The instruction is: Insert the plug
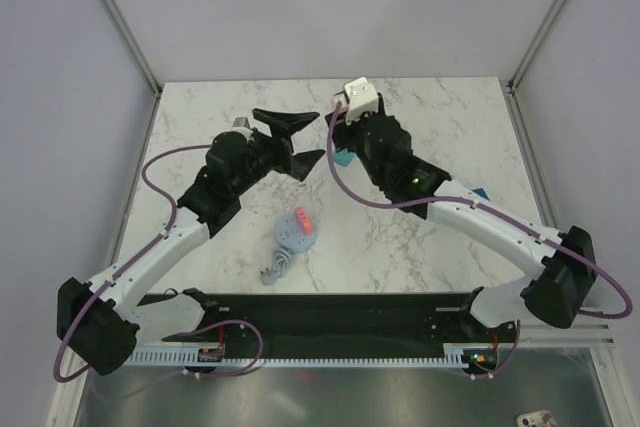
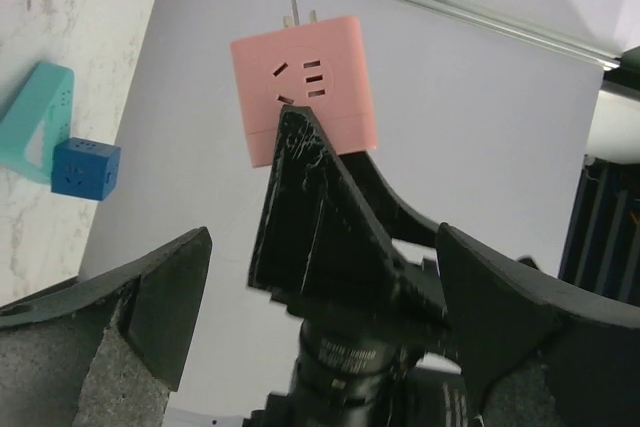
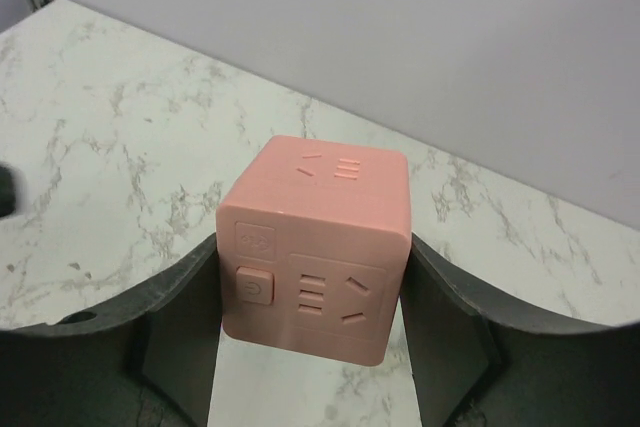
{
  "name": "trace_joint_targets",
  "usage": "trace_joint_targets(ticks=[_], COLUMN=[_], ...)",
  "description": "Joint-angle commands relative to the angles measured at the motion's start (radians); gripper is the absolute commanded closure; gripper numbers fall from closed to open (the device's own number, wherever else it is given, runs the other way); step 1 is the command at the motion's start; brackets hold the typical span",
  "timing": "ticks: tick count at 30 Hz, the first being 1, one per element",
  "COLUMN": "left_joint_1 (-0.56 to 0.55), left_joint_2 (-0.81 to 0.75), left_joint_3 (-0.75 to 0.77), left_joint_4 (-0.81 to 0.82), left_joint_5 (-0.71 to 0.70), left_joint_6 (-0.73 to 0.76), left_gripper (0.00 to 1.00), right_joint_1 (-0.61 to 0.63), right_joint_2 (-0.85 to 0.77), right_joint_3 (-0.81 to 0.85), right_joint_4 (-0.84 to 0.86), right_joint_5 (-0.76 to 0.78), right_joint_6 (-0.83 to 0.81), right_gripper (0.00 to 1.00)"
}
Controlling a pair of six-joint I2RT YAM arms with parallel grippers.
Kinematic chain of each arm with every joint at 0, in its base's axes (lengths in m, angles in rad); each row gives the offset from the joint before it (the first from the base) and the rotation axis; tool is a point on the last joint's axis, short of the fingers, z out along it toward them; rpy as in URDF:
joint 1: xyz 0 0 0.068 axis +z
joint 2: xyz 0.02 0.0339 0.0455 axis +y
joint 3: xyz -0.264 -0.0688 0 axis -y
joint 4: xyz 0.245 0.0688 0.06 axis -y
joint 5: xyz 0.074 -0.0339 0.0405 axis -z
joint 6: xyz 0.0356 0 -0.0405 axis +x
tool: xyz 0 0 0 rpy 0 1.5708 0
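Observation:
A pink cube plug (image 3: 315,247) with socket slots and a power button on its faces sits between my right gripper's (image 3: 315,277) fingers, which are shut on its two sides, above the marble table. In the left wrist view the same cube (image 2: 305,87) shows metal prongs on its far side, with one black right finger (image 2: 310,207) across it. My left gripper (image 2: 330,287) is open and empty, facing the cube from a short distance. In the top view the two grippers, left (image 1: 298,140) and right (image 1: 337,135), meet at the table's back middle.
A round pale-blue socket base (image 1: 295,232) with a small pink piece on it and a grey cord (image 1: 275,269) lies mid-table. A teal block and a blue cube lie under the right forearm, partly visible from above (image 1: 343,159). Grey walls enclose the table.

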Motion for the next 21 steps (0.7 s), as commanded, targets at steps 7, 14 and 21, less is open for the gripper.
trace_joint_targets(ticks=[7,14,21], left_joint_1=[0.003,0.003,0.003], left_joint_2=[-0.098,-0.164,-0.139], left_joint_3=[-0.021,-0.111,-0.196], left_joint_4=[-0.082,-0.099,-0.151], left_joint_5=[-0.019,-0.002,0.08], left_joint_6=[0.421,0.802,0.996], left_gripper=[0.0,0.0,0.0], right_joint_1=[-0.542,-0.845,-1.035], right_joint_2=[-0.071,0.029,0.116], right_joint_3=[0.158,0.175,0.104], right_joint_4=[-0.609,-0.858,-0.933], right_joint_5=[-0.608,-0.794,-0.992], right_joint_6=[0.097,0.008,-0.139], right_gripper=[1.0,1.0,1.0])
